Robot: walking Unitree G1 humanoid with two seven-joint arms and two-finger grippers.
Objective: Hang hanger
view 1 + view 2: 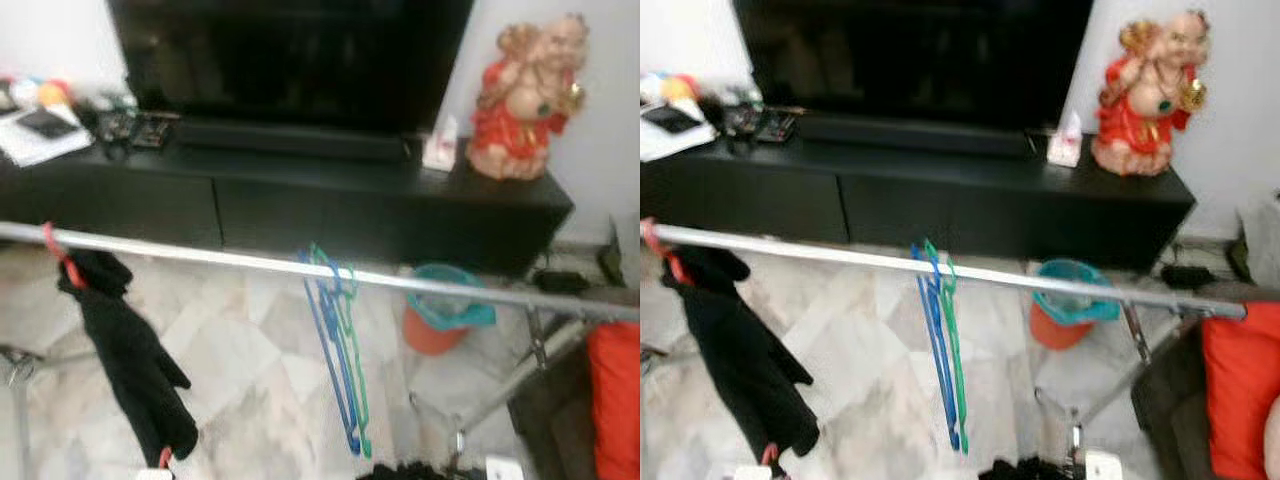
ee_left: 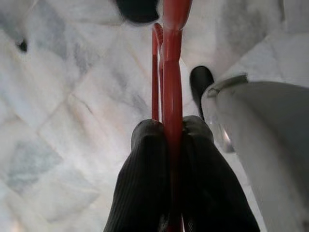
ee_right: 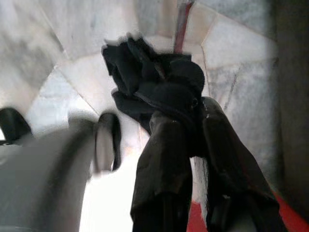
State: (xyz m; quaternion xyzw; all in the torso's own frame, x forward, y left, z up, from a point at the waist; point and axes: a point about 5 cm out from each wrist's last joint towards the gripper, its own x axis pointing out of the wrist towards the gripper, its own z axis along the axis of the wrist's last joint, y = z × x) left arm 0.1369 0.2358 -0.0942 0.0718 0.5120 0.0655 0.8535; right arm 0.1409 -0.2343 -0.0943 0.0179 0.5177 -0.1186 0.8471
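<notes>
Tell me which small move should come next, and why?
Probably lift the red hanger toward the silver rail. The left gripper is shut on it above the floor, the right gripper holds black cloth, and bare rail lies left of the blue hanger.

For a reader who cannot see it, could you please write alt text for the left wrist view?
The left gripper is closed on a red hanger, which runs straight away from the camera between the two black fingers. Below lies a pale marble tiled floor, and a grey rounded part of the robot's body is beside the gripper.
</notes>
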